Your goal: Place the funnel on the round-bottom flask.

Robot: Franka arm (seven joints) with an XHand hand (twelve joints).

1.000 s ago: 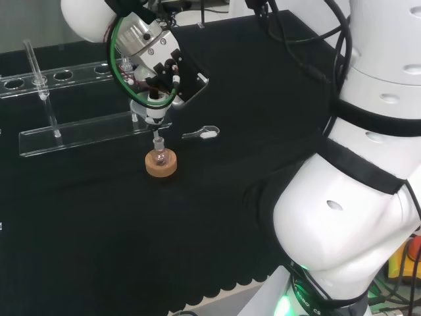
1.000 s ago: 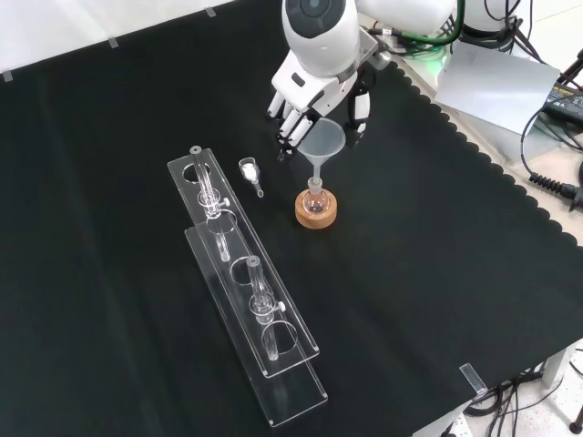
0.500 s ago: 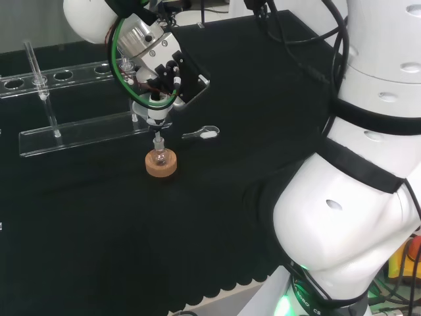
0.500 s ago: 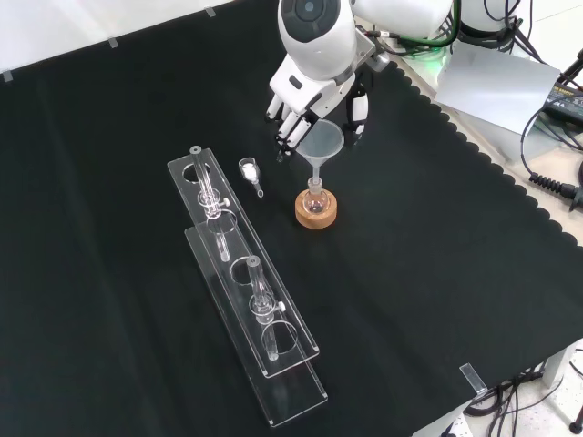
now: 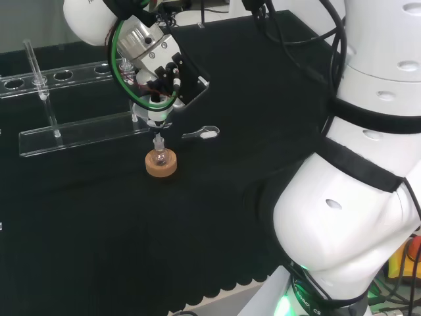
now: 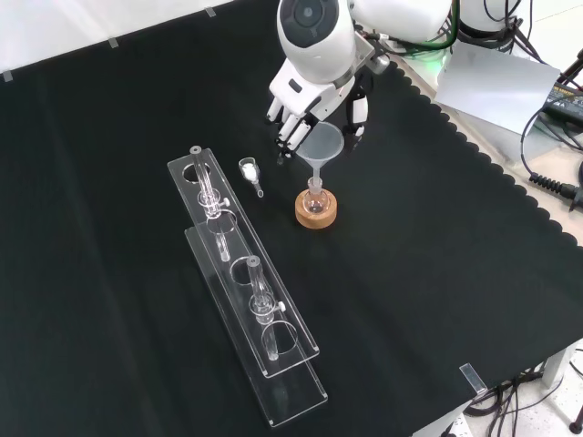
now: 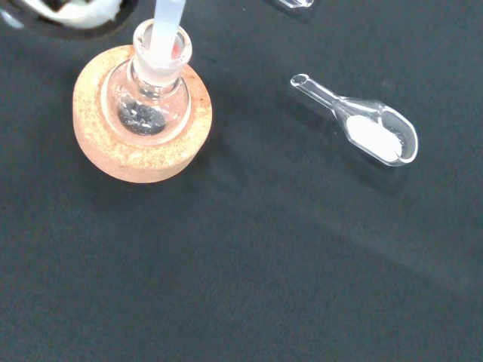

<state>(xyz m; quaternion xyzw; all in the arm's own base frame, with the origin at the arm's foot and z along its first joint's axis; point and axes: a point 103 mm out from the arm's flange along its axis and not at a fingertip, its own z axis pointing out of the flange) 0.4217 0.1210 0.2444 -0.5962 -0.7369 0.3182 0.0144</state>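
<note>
A clear funnel [image 6: 322, 144] stands upright with its stem in the neck of a small round-bottom flask [image 6: 315, 197], which rests on a cork ring [image 6: 316, 215]. In the wrist view the funnel's stem [image 7: 163, 23] enters the flask's neck above the flask's bulb [image 7: 142, 109] and cork ring [image 7: 143, 162]. The hand [image 6: 301, 98] hovers just above and behind the funnel. Its fingers [image 6: 284, 135] hang fairly straight on the funnel's left and its thumb on the right, apart from the rim. In the head view the hand [image 5: 158, 69] sits over the flask [image 5: 158, 157].
A small glass scoop [image 6: 249, 170] with white powder lies left of the flask in the front view, also seen as the scoop [image 7: 373, 136] at the wrist. A long clear tube rack [image 6: 246, 291] holding test tubes stands at lower left. The arm's white links [image 5: 355, 164] fill the head view's right.
The hand has stayed almost still by the funnel. The funnel stays standing in the flask's neck.
</note>
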